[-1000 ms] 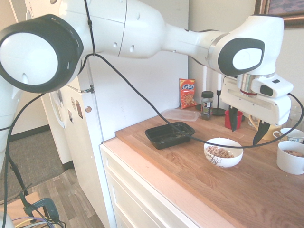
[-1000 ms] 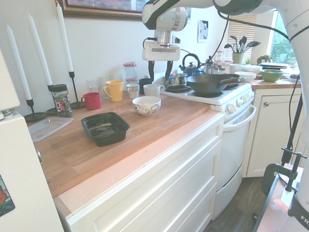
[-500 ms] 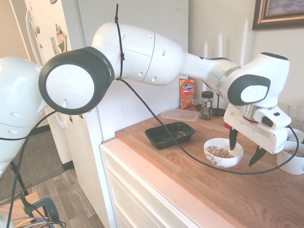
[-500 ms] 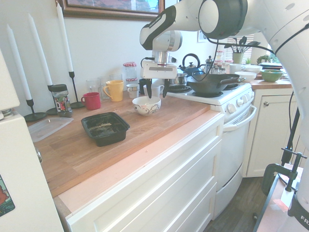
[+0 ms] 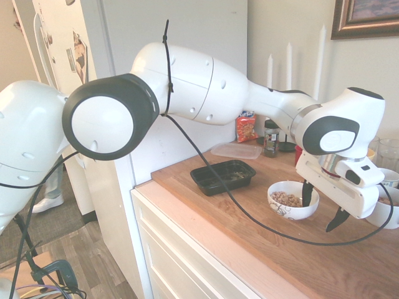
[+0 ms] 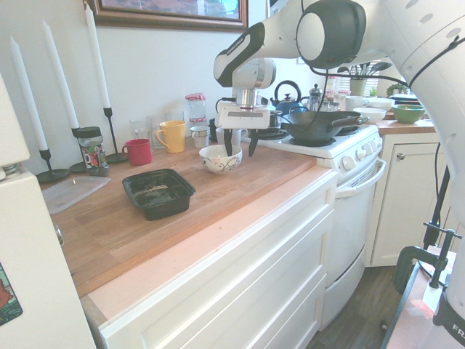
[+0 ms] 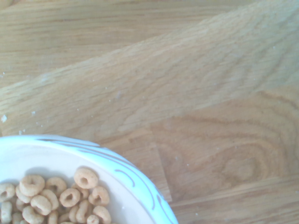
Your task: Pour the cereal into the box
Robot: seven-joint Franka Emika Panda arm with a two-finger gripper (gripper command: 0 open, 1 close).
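1. First exterior view: the black two-fingered gripper (image 5: 323,207) has dropped to the white swirl-patterned bowl (image 5: 292,210), right of centre, fingers wide apart, gripping nothing.
2. Light-brown ring cereal (image 5: 287,199) sits inside it; the black rectangular plastic tray (image 5: 222,178) waits at centre.
3. Next, probably, a rim grip.

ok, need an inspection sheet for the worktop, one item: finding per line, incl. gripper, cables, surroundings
surface: brown wooden counter, pale crumbs in wrist view
job's things: light-brown ring-shaped cereal in white bowl with dark swirls; shallow black rectangular plastic tray upright, some residue inside
clutter: clear flat plastic container, red mug, yellow mug, orange-red printed snack packet
gripper: black two-finger gripper open, one finger inside the bowl rim, other outside; nothing held
cables: black arm cable looping in front of tray in first exterior view
surroundings: white stove with dark pan
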